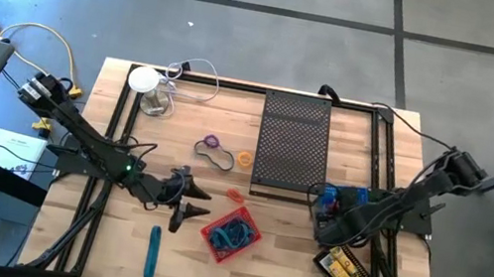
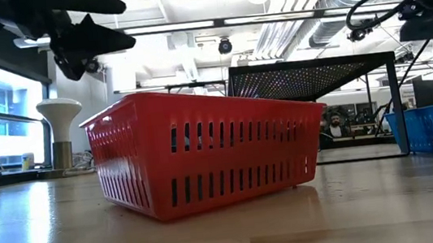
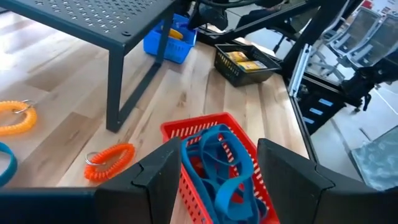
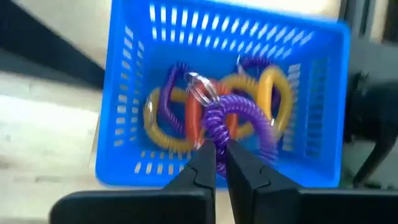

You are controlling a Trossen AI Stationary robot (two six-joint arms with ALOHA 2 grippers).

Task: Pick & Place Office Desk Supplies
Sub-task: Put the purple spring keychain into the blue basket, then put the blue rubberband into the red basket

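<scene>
My right gripper (image 4: 217, 163) is over the blue basket (image 4: 217, 50) at the table's right and is shut on a purple coil loop (image 4: 245, 115). Yellow, orange and purple coils lie in that basket. My left gripper (image 3: 217, 180) hovers open just left of the red basket (image 1: 231, 235), which holds blue elastic loops (image 3: 224, 162). An orange coil (image 3: 109, 162), an orange ring (image 1: 244, 159), a purple loop (image 1: 211, 143), a dark loop (image 1: 216, 160) and a teal elastic band lie loose on the wood. My right gripper pinches the purple coil loop between its two fingertips, at a bend of the coil (image 4: 214, 134) by a metal key ring. The fingers come from above, pointing steeply down. The loop hangs below them inside the blue basket's rim; whether it rests on the other coils I cannot tell.
A black perforated stand (image 1: 291, 146) fills the far middle on legs. A black basket with yellow packets (image 1: 343, 270) sits at the near right. A white round object with a cable (image 1: 144, 81) stands far left. Bare wood lies along the near edge.
</scene>
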